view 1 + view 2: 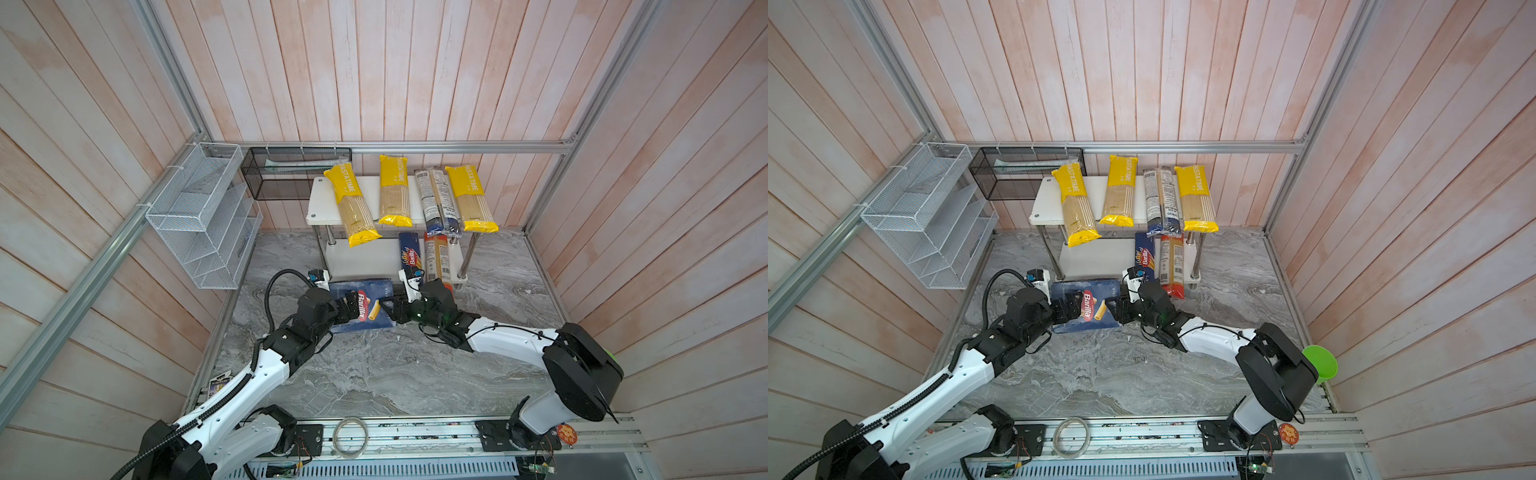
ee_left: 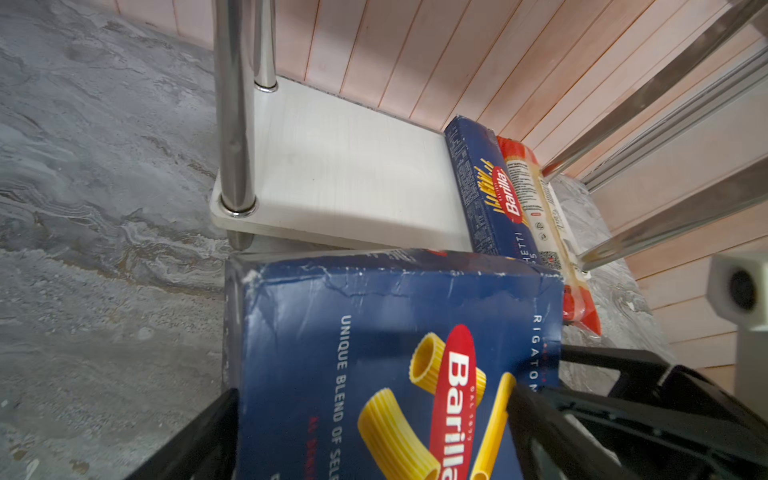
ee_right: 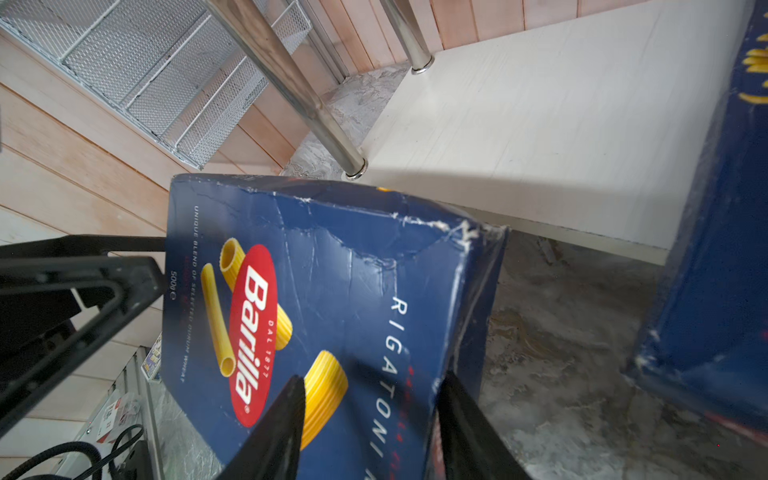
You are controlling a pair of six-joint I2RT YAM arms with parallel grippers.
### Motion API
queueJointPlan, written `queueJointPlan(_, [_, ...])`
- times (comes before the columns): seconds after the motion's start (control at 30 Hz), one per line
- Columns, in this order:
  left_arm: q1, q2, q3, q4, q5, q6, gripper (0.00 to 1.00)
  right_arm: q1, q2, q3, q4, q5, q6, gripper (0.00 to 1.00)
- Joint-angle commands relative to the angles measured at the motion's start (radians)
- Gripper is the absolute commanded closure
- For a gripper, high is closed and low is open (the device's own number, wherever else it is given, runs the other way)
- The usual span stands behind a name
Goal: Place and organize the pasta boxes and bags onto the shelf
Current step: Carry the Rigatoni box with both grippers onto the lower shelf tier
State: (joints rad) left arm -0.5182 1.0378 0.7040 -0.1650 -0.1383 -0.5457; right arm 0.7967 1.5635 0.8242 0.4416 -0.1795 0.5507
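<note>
The wide rigatoni box point(image 1: 365, 289) point(image 1: 1096, 289) point(image 2: 374, 311) point(image 3: 332, 257) is held tilted just in front of the shelf's lower tier point(image 1: 361, 257) point(image 2: 332, 166) point(image 3: 540, 104). My left gripper point(image 1: 351, 307) point(image 1: 1073, 307) point(image 2: 373, 392) is open at its left part. My right gripper point(image 1: 395, 309) point(image 1: 1119, 309) point(image 3: 374, 378) is shut on its right edge. The narrow spaghetti box point(image 1: 409, 253) point(image 2: 482, 195) and the red-ended bag point(image 1: 438, 257) point(image 2: 540, 216) lie on the lower tier at the right. Three yellow bags point(image 1: 353, 203) point(image 1: 394, 191) point(image 1: 471, 199) and a dark blue clear bag point(image 1: 436, 199) lie across the top tier.
A white wire organiser point(image 1: 203, 216) hangs on the left wall. A black mesh basket point(image 1: 291, 174) sits behind the shelf's left end. Chrome legs point(image 2: 232, 124) stand at the shelf corners. A green funnel point(image 1: 1320, 363) is by the right wall, and a wire coil point(image 1: 350, 436) lies on the front rail.
</note>
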Motion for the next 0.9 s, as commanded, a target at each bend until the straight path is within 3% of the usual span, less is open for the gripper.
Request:
queueJointPlan(0.0, [-0.007, 0.033, 0.067, 0.183, 0.170, 0.030, 0.00, 0.020, -0.022, 0.068, 0.159, -0.131, -0.001, 0.50])
queueJointPlan(0.87, [0.051, 0.240, 0.228, 0.206, 0.164, 0.177, 0.00, -0.063, 0.059, 0.169, 0.144, -0.172, -0.017, 0.50])
